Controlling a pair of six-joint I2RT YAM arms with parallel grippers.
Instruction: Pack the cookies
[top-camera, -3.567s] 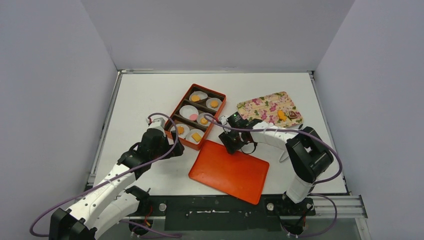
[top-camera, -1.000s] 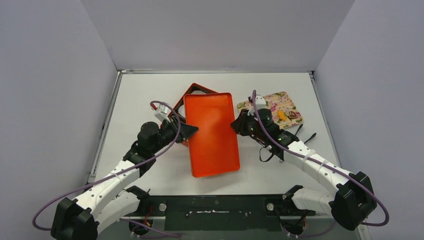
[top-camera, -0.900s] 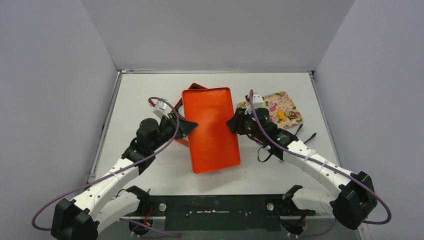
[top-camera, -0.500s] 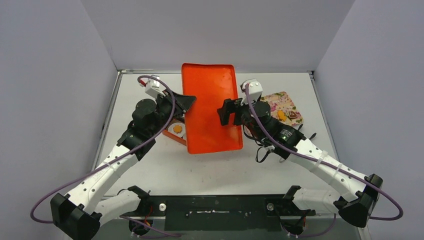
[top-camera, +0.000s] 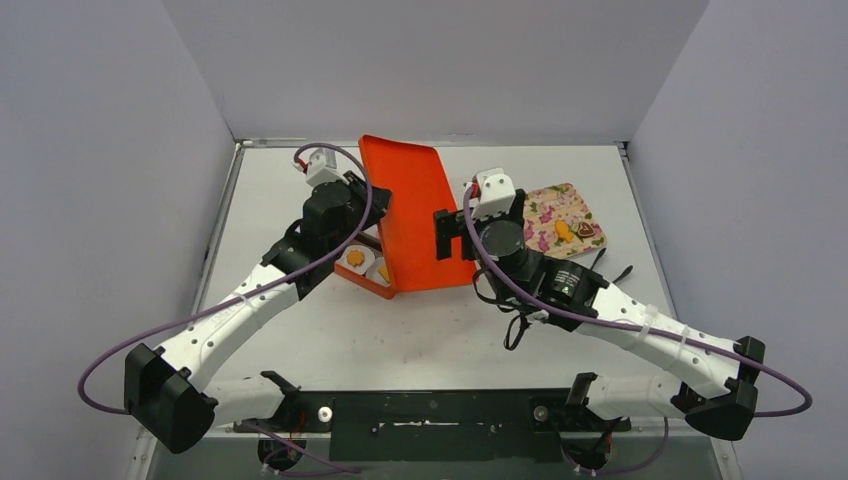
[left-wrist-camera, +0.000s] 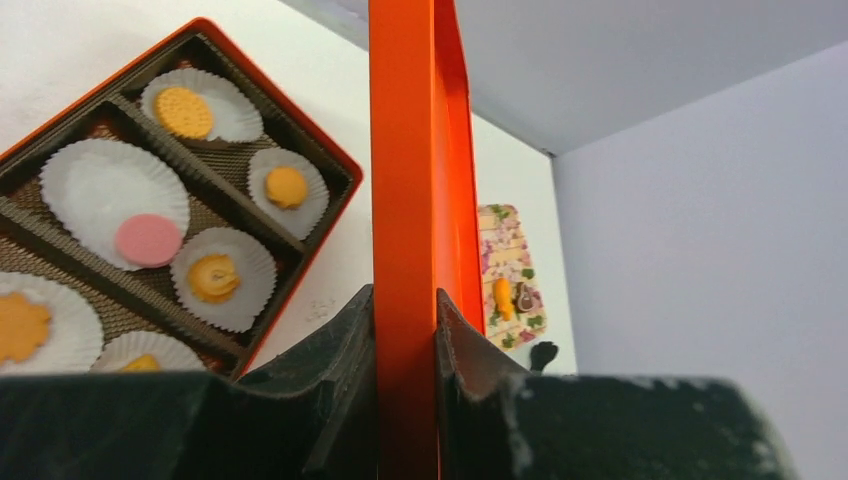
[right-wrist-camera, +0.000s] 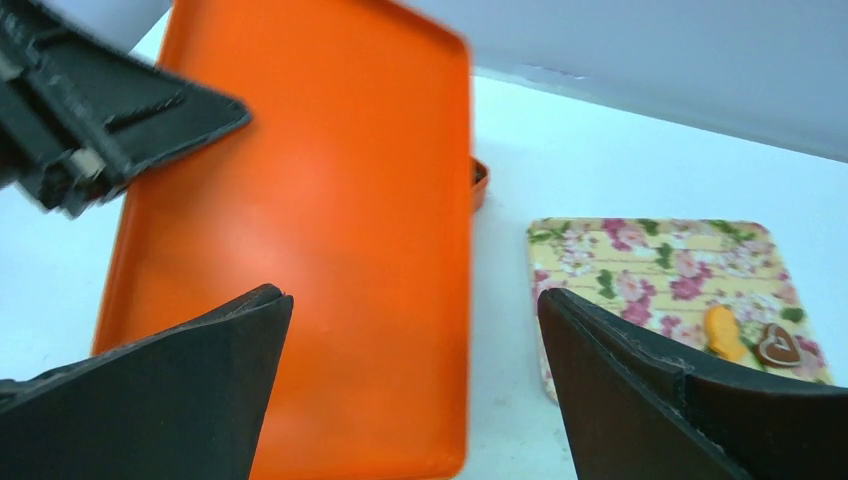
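My left gripper is shut on the edge of the orange lid, which it holds tilted up on edge above the orange box. In the box, cookies lie in white paper cups: round orange ones and a pink one. The lid hides most of the box from above. My right gripper is open just right of the lid, touching nothing. An orange cookie and a dark heart cookie lie on the flowered tray.
The flowered tray sits at the back right, close behind my right arm. Grey walls close off the table on three sides. A black cable loop hangs under the right arm.
The lid rose off the table and swung up from flat to steeply tilted over the box. My right gripper let go of it and opened wide. My left gripper took hold of it.
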